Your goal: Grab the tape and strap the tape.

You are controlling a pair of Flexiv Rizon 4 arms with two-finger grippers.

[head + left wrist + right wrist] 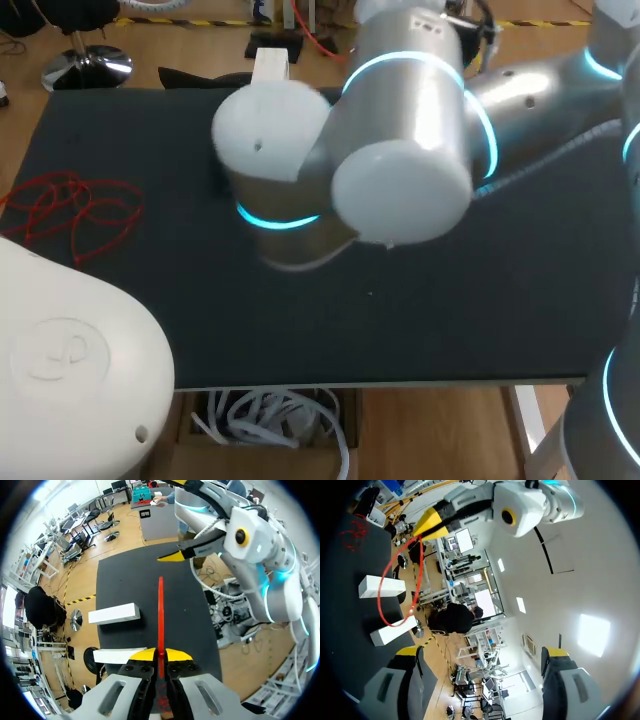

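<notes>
left gripper (161, 654) is seen pinched shut on the red tape (160, 610), a thin loop held out ahead above the black table (125, 580). right gripper (482, 652) is spread wide, nothing held. a red tangle (70, 210) is seen at the table's left.

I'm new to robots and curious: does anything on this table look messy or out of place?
Yes: a tangle of red tape sprawls in loose loops near the left edge of the table. Another red tape loop is pinched in the left pincer, which looks deliberate.
</notes>
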